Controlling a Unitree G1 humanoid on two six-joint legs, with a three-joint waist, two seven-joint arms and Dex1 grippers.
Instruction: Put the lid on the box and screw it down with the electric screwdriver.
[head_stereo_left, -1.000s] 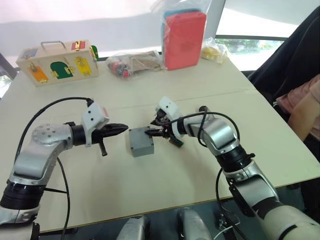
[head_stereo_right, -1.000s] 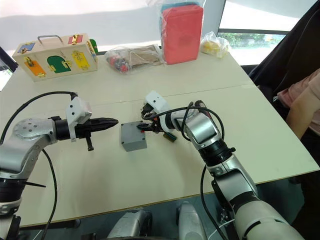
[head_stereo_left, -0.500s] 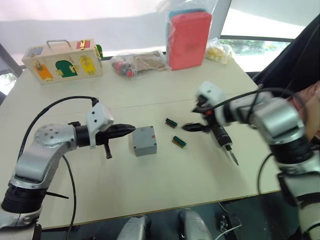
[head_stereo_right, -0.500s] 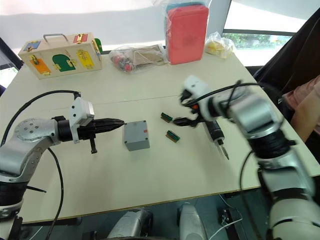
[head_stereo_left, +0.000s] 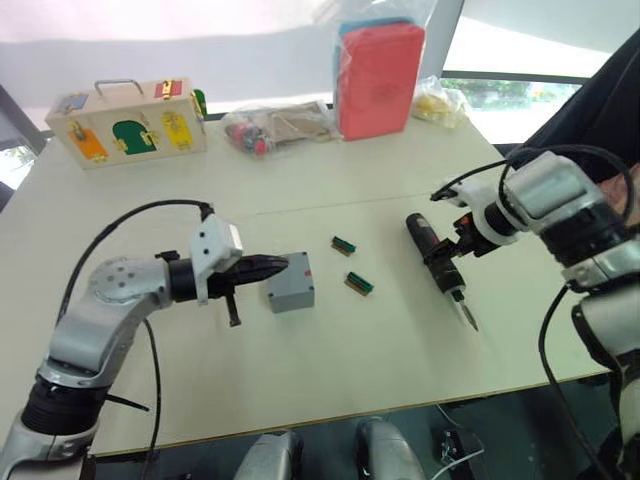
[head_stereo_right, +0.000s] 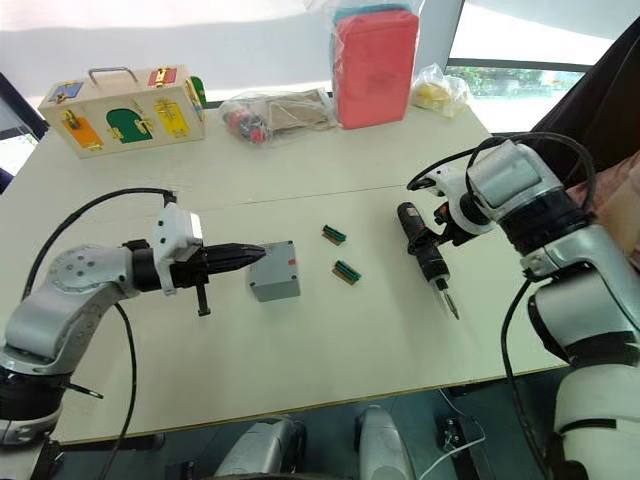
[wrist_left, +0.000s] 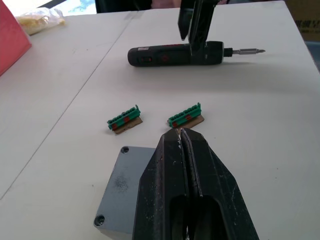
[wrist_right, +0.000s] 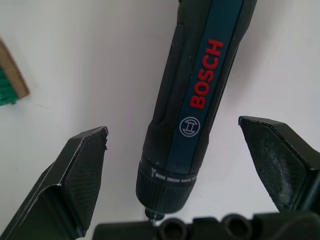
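Right wrist view: tool (wrist_right: 180, 175) (open) straddles the electric screwdriver (wrist_right: 200, 95).

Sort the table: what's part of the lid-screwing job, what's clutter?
Job:
- box, lid already on top
- electric screwdriver
- right hand, open over the screwdriver
- left hand, shut, at the box

Clutter:
- two green connector blocks
- wooden latch box
- red case
- bagged parts

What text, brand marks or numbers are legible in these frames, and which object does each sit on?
"BOSCH", red letters running along the slim black cylindrical electric screwdriver lying on the table, between the open right gripper fingers.
A round emblem sits below that word; it holds no letters.
Nothing else carries readable text.
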